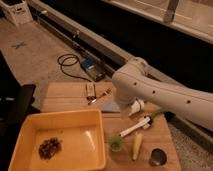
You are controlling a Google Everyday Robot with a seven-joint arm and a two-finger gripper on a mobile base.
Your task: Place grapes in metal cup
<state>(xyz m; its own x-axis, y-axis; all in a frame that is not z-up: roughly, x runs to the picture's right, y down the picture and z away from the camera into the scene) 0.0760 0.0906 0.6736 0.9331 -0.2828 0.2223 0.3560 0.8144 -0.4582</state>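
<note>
Metal cup (158, 158): upright at the near right corner of the wooden bench (65, 95); dark inside, well apart from the fruit.
Grapes (49, 148): small dark bunch lying in the near left part of the yellow tray (65, 116).
Yellow tray: takes up the bench's near left corner.
Green cup (116, 143): near edge, just right of the tray.
Pale yellow stick (136, 146): between the green cup and the metal cup.
White-handled tool (135, 126): lying aslant at mid-bench.
Gripper (135, 106): tucked under the bend of the white arm (150, 92), above the middle of the bench; open or closed cannot be told; nothing seen in it.
Utensil (100, 96): near the far edge.
Black cable (70, 62): coiled on the floor beyond the far edge.
</note>
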